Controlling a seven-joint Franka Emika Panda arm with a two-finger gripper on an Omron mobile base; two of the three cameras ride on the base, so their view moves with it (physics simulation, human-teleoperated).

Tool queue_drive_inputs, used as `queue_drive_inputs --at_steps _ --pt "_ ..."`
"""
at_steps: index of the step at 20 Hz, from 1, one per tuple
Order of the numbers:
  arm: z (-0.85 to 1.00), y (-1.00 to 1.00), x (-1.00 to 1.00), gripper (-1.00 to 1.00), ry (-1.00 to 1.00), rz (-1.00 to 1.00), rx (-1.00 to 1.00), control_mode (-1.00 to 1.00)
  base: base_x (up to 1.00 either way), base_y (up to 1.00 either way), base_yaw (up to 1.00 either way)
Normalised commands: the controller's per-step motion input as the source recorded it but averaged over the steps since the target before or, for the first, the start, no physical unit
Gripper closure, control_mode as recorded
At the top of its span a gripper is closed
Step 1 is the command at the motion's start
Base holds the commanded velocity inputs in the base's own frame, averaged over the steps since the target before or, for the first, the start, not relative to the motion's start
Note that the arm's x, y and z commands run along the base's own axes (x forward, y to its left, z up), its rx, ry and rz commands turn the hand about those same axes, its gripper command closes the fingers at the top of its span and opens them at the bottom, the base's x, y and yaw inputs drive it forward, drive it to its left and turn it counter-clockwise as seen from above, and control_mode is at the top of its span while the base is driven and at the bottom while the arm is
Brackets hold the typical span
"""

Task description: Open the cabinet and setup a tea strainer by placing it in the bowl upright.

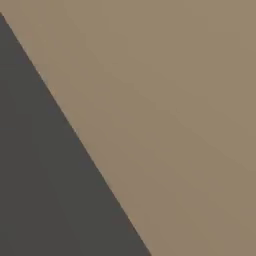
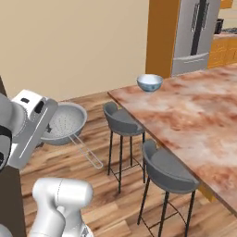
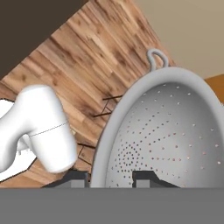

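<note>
Grey perforated tea strainer [image 2: 65, 122] hangs in mid-air at left over wood floor [image 2: 115, 199], tipped on its side, wire handle [image 2: 88, 152] trailing down. Gripper [image 3: 113, 178] pinches its rim, one finger [image 3: 74, 178] outside, other inside. Two grey stools [image 2: 166, 171] stand right of it, along desk [image 2: 194, 120] edge. Blue-grey bowl [image 2: 149, 82] sits upright on desk's far corner, well apart from strainer.

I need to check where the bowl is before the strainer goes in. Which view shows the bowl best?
The right base view: the bowl stands upright at the far corner of the counter, whole and unobstructed. The hand view gives the tea strainer held in the gripper instead, and the left base view gives flat brown and dark surfaces.
</note>
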Motion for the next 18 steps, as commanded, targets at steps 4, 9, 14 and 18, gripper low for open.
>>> queue_drive_inputs --at_steps 4,9,14,18 --pt "0.0 0.0 0.0 1.0 0.0 0.0 0.0 1.0 0.64 1.0 -0.28" --pt "0.0 0.0 0.0 1.0 0.0 0.0 0.0 1.0 0.62 1.0 -0.35" --pt "0.0 0.0 0.0 1.0 0.0 0.0 0.0 1.0 0.57 1.0 -0.37" --pt "0.0 0.0 0.0 1.0 0.0 0.0 0.0 1.0 0.52 1.0 -0.37"
